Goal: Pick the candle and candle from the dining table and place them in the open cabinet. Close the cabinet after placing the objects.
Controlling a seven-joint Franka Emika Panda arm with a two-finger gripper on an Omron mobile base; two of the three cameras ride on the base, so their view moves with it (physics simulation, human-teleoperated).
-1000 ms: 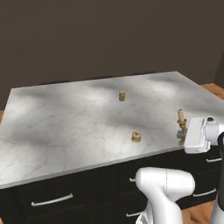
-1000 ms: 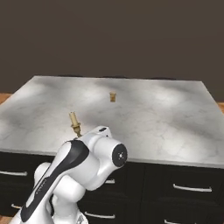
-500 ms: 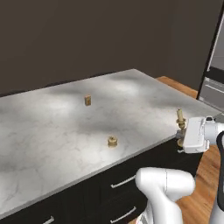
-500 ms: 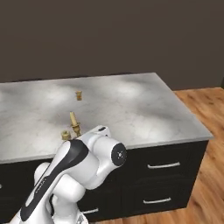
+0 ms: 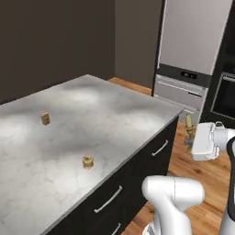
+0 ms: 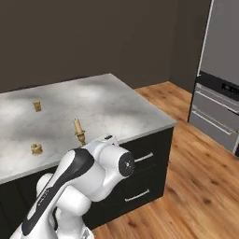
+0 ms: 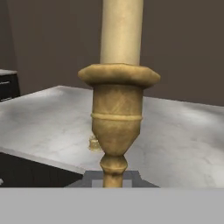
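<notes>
The base has swung right; jaws clenched on the cream taper candle (image 7: 120, 109) in brass.

Left and right base views look forward and down from behind the arm, sharing the dining table (image 5: 114, 114) beyond the gripper (image 5: 189, 137). Hand view looks along the gripper, very near its taper candle (image 7: 117, 113).

A steel fridge (image 5: 195, 41) stands over the wood floor (image 6: 196, 186) (built-in oven (image 5: 224, 94) beside it).
</notes>
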